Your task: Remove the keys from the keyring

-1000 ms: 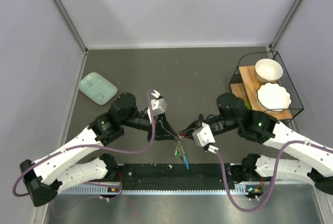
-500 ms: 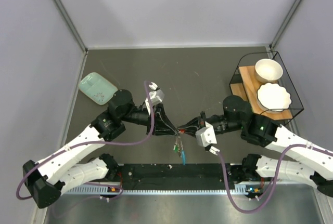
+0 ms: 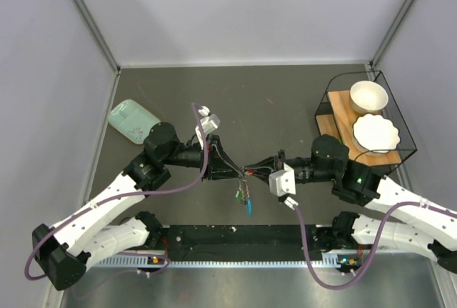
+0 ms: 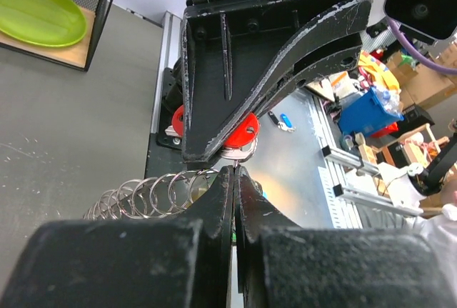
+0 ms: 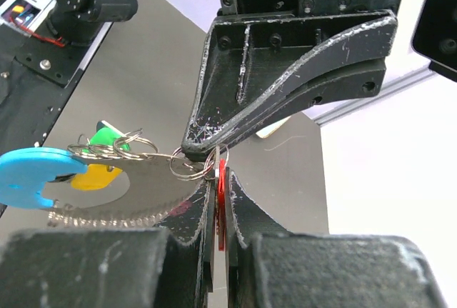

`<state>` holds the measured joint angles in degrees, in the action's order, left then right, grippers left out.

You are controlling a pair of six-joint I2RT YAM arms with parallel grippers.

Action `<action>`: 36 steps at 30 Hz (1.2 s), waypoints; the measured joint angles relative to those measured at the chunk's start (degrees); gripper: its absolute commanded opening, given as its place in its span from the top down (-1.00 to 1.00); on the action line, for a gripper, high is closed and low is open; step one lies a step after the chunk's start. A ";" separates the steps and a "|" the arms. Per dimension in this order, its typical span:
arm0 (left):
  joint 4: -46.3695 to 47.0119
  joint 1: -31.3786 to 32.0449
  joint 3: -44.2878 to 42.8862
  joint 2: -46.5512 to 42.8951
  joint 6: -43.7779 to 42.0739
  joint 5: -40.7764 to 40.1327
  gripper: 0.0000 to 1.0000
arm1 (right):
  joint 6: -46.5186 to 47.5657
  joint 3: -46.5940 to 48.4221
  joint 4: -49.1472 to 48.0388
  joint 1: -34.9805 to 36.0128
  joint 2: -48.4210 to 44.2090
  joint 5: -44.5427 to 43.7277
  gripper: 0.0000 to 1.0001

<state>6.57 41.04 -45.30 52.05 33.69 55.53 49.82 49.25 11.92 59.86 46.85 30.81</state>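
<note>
Pale walls close in a dark, matte table (image 3: 285, 101), and both arms meet above the middle of its near edge. The left gripper (image 3: 235, 173) and the right gripper (image 3: 254, 171) stand tip to tip, with the bunch of keys (image 3: 245, 195) dangling below them, off the surface.

The right jaws are pressed together on the flat plastic head of the red key (image 4: 243, 126), a round disc with a hole. From the right wrist it shows only as a thin red sliver between the black pads. The left jaws are pinched tight on a thin split ring (image 5: 194, 167) of bright wire, just beside that head. This opposed hold looks meant to steady the ring on one side so that the key can be worked round its coil and off.

A chain of silvery wire rings (image 4: 150, 194) trails back from the pinch to the keyring (image 5: 28, 176), a smooth blue loop with a pale scalloped piece (image 5: 121, 194). A green-headed key (image 5: 107, 136) hangs beside it. No key seems to be free yet.

A glossy mint-green tray (image 3: 132, 122) lies near the left edge. A black wire rack (image 3: 400, 108) with crockery fills the far right corner.
</note>
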 measured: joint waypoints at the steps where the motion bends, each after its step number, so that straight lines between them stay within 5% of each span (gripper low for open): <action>1: 0.09 -0.22 0.04 -0.15 0.52 -0.02 1.00 | -0.61 -0.20 -0.57 0.00 -0.02 -0.26 1.00; 19: 10.05 -5.66 3.80 -1.81 12.52 0.55 1.00 | -8.13 -1.27 -5.62 0.31 0.02 -4.98 1.00; 36: 12.02 -7.65 4.70 -1.95 13.77 -2.80 1.00 | -16.22 -0.72 -3.78 2.93 4.98 -7.91 1.00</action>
<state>18.59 33.39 -40.60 50.11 47.46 52.73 33.61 48.53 8.14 62.78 51.83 22.90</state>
